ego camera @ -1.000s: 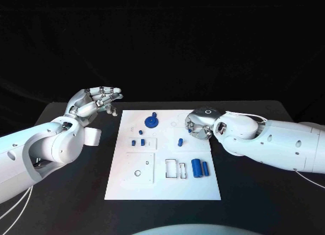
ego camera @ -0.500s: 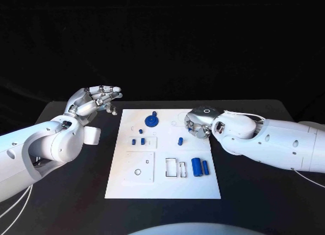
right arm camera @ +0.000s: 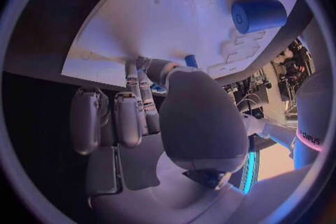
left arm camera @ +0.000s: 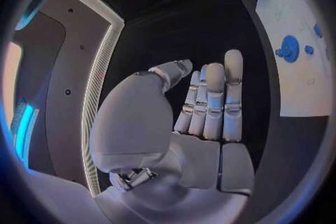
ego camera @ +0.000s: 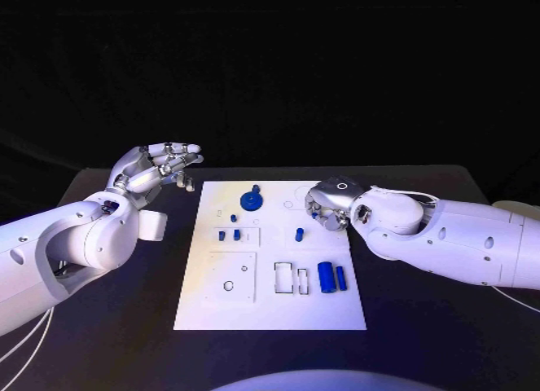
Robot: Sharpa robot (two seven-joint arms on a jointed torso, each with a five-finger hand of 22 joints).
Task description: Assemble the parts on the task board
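The white task board (ego camera: 270, 301) lies in the middle of the black table. On it are a blue gear (ego camera: 253, 199), two small pegs (ego camera: 229, 235), a single peg (ego camera: 299, 235) and two blue cylinders (ego camera: 332, 278). My right hand (ego camera: 328, 204) hangs over the board's far right part with its fingers (right arm camera: 140, 81) pointing down at the board. A blue peg (right arm camera: 190, 60) shows just past the thumb, and a blue speck (right arm camera: 157, 88) sits between thumb and fingers; whether anything is pinched is hidden. My left hand (ego camera: 164, 163) is raised left of the board, its fingers (left arm camera: 213, 101) straight, holding nothing.
The board (left arm camera: 301, 67) has several empty slots and holes near its front half. Both cylinders (right arm camera: 259, 14) lie close to my right forearm. Bare black table lies on either side of the board.
My right hand has stayed still over the board's far part. The left hand has stayed still too. The parts have not moved.
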